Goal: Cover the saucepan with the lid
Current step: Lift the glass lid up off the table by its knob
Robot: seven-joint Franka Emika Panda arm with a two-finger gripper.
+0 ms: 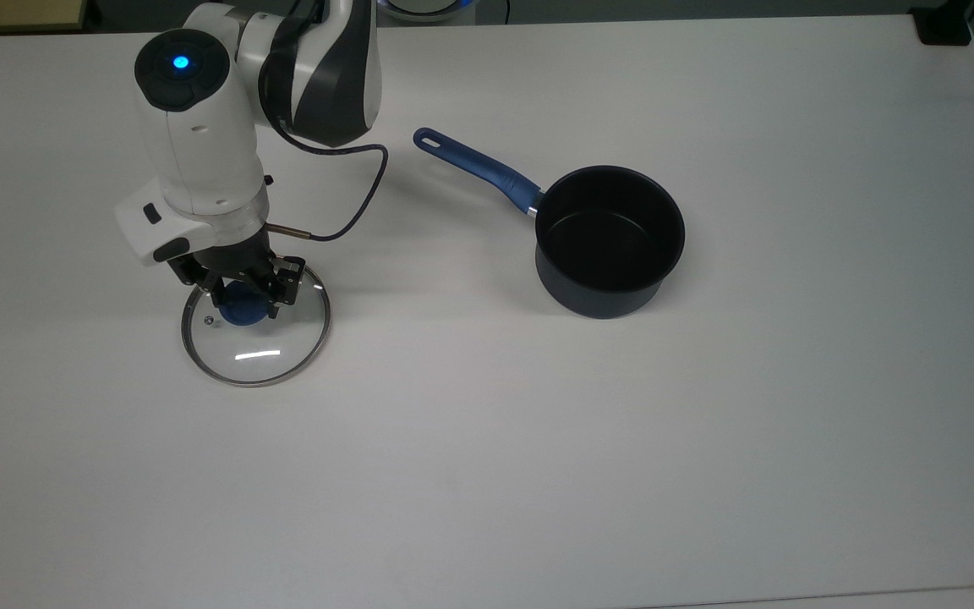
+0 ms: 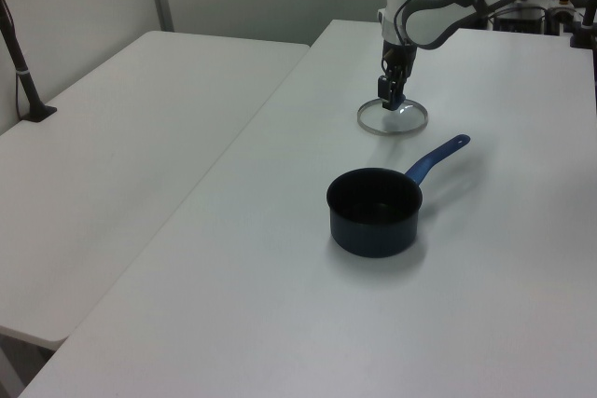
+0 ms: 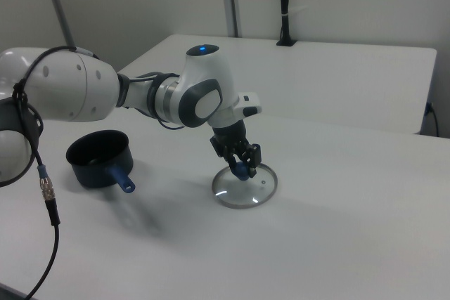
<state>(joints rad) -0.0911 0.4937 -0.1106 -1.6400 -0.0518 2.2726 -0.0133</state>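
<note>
Panda arm's gripper (image 1: 243, 292) is down over the lid (image 1: 255, 326), fingers pinching its blue knob (image 1: 239, 311). Lid lies flat on the white surface (image 1: 538, 440), near the top view's left edge. Saucepan (image 1: 610, 241) stands upright w/ nothing inside, well apart toward the surface's middle, handle (image 1: 474, 167) angled toward the arm.

top view overhead, left and right views oblique, opposite sides
</note>
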